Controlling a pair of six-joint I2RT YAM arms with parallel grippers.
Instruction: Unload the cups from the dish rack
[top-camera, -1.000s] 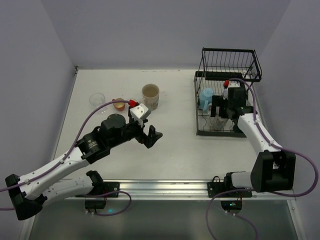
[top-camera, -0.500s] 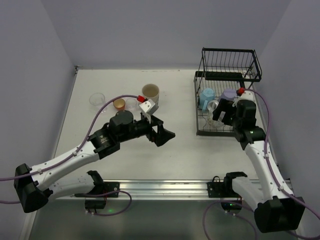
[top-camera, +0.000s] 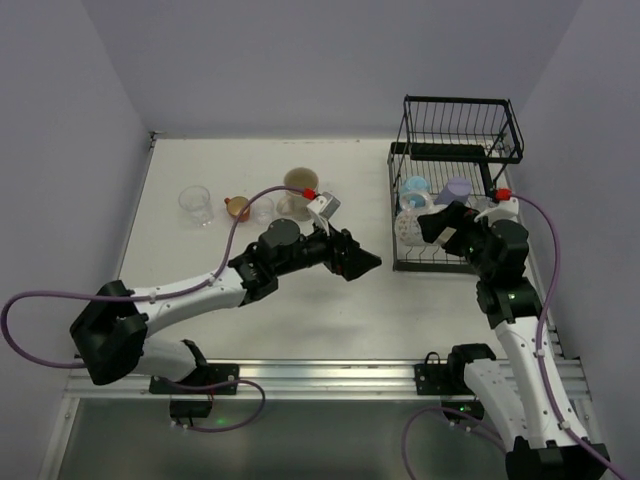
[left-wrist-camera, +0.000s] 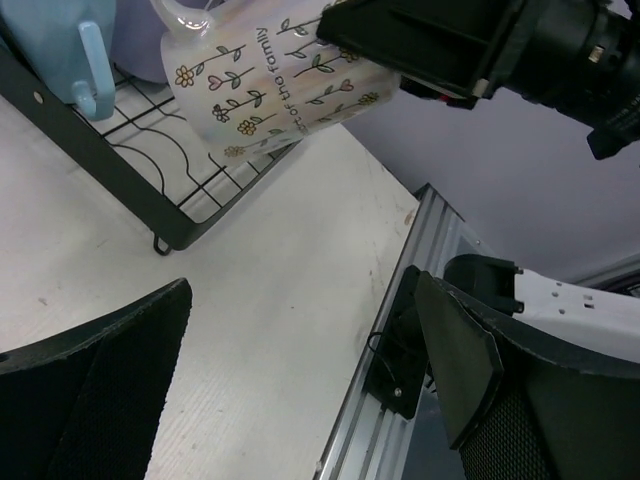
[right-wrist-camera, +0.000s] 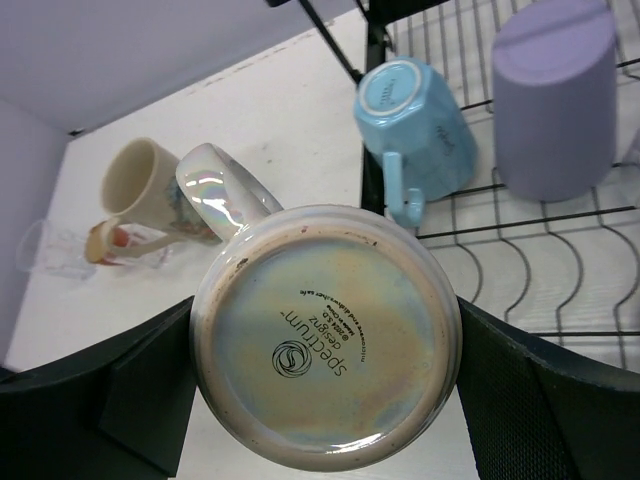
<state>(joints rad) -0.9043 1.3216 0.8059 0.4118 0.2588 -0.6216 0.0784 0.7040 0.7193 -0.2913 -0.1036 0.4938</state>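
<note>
the right claw (top-camera: 440, 226) is spread wide around a white mug (left-wrist-camera: 270, 80) and grips it by the sides, the base facing the wrist camera (the maker's stamp shows on it). the mug hangs tilted over the front left part of the rack (top-camera: 462, 101), above its lower tray, handle pointing away from the claw. behind it in that tray are a blue mug (right-wrist-camera: 415, 125) and a lavender cup (right-wrist-camera: 553, 95), close together. the left claw (top-camera: 360, 263) is fully open with nothing in it, above the table (top-camera: 200, 260) just left of the rack. a beige cup (right-wrist-camera: 150, 185), an orange cup (top-camera: 238, 208) and two glasses (top-camera: 195, 205) stand on the table's far left.
</note>
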